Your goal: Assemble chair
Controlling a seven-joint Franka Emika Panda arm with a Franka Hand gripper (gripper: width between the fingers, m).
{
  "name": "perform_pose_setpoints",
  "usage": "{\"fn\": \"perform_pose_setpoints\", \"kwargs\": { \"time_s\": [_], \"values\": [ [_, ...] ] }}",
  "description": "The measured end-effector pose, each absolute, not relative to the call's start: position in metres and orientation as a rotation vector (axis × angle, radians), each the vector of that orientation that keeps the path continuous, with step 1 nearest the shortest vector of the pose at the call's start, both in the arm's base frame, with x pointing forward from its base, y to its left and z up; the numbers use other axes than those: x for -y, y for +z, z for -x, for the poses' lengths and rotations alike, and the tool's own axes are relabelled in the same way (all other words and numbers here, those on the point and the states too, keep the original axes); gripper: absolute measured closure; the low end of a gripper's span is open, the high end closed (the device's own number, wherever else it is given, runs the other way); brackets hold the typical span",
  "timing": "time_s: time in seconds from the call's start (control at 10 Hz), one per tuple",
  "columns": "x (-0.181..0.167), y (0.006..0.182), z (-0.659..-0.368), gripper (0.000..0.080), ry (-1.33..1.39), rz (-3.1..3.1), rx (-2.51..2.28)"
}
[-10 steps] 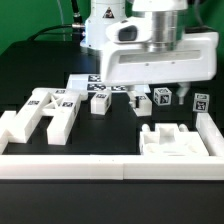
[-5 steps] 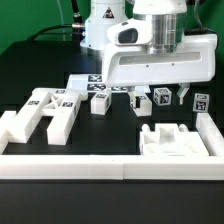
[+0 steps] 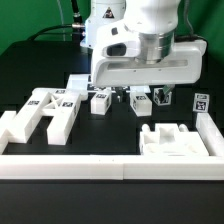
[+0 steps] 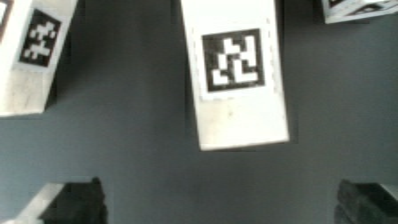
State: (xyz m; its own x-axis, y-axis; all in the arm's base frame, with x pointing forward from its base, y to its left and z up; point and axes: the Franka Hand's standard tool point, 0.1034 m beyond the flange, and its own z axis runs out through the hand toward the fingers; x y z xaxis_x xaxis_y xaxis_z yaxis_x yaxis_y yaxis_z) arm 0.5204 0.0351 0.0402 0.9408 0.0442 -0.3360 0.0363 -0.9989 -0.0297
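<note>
As the matte black table point(image 3: 112, 138) lay scattered with white pieces, the fingers point(image 4: 71, 205) hung spread wide, gripping nothing, over a blocky, matte-white, tag-bearing chair piece point(image 4: 237, 80) below their gap.

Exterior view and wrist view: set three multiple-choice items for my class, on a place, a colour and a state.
1. Where does the H-shaped chair piece lie? A) exterior view's right B) exterior view's left C) held in the air
2. Colour of the notched flat chair piece? A) white B) red C) blue
3. The gripper is A) shut on a piece B) shut, empty C) open, empty
1B: it lies on the table at that view's left side.
2A: it shows plain white.
3C: the wrist view shows the fingers apart, nothing between.
</note>
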Motion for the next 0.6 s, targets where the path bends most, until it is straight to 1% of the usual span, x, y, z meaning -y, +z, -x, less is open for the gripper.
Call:
{"fn": "perform_pose_setpoints", "kwargs": {
  "time_s": [0.2, 0.4, 0.6],
  "values": [
    [-0.036, 0.038, -0.515, 0.0151, 0.742, 3.025, 0.072],
    [-0.035, 0.032, -0.515, 0.0151, 0.886, 2.984, 0.073],
    [-0.034, 0.031, -0.508, 0.0151, 1.076, 2.92, 0.07]
  ]
}}
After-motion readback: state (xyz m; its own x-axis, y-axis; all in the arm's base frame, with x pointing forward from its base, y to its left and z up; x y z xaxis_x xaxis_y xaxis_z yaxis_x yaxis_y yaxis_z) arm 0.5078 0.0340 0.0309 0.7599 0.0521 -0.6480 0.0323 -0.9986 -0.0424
